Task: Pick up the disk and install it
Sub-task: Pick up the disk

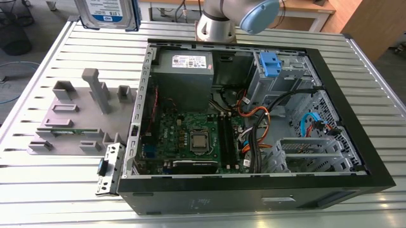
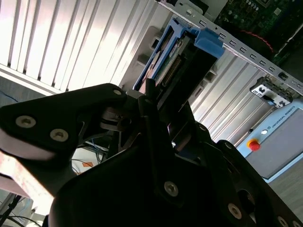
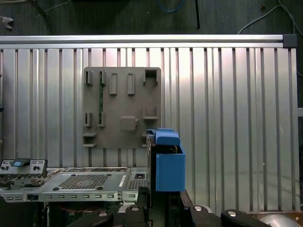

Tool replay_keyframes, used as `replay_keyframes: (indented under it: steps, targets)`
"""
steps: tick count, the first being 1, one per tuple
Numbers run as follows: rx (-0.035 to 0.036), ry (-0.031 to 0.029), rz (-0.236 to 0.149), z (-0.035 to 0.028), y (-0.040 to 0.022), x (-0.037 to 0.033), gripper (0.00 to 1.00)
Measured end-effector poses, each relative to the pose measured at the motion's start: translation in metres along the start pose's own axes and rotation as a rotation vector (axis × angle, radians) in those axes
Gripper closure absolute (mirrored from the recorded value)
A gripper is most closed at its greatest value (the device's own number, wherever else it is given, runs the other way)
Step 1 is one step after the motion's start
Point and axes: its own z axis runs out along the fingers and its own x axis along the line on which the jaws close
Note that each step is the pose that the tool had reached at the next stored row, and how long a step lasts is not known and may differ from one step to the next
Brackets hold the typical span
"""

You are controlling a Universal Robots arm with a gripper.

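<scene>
Exterior view: the disk [image 1: 106, 14] is held high over the tabletop [image 1: 57, 190], outside the open computer case [image 1: 254, 194], probably so its wall is cleared. In the second wrist view, the hand [image 2: 163, 106] is clamped on the disk.

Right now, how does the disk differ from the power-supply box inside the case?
The disk hangs above the table, outside the case; the power-supply box sits inside it. The disk has a blue-and-white label and blue rail frame; the box has a white sticker. The disk is a thin slab, the box bulkier. Both are grey metal.
</scene>
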Motion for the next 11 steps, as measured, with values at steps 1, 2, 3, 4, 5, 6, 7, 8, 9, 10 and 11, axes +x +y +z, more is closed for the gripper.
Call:
replay_keyframes:
  steps: [1, 2, 3, 4, 5, 6, 7, 8, 9, 10, 11]
  targets:
    - [0.0, 0.0, 0.0, 0.0, -0.0021, -0.0001, 0.65]
    - [0.0, 0.0, 0.0, 0.0001, -0.0043, -0.0001, 0.65]
    - [0.0001, -0.0001, 0.0, 0.0001, -0.0063, -0.0002, 0.65]
    - [0.0001, -0.0001, 0.0, 0.0001, -0.0081, -0.0002, 0.65]
    - [0.0, 0.0, 0.0, 0.0001, -0.0099, -0.0003, 0.65]
    - [0.0, 0.0, 0.0, 0.0001, -0.0114, -0.0003, 0.65]
    - [0.0001, 0.0, 0.0, 0.0002, -0.013, -0.0004, 0.65]
    - [0.0001, -0.0001, 0.0, 0.0002, -0.0145, -0.0004, 0.65]
    - [0.0, 0.0, 0.0, 0.0002, -0.016, -0.0005, 0.65]
    - [0.0, 0.0, 0.0, 0.0002, -0.0176, -0.0005, 0.65]
    - [0.0, 0.0, 0.0, 0.0002, -0.019, -0.0006, 0.65]
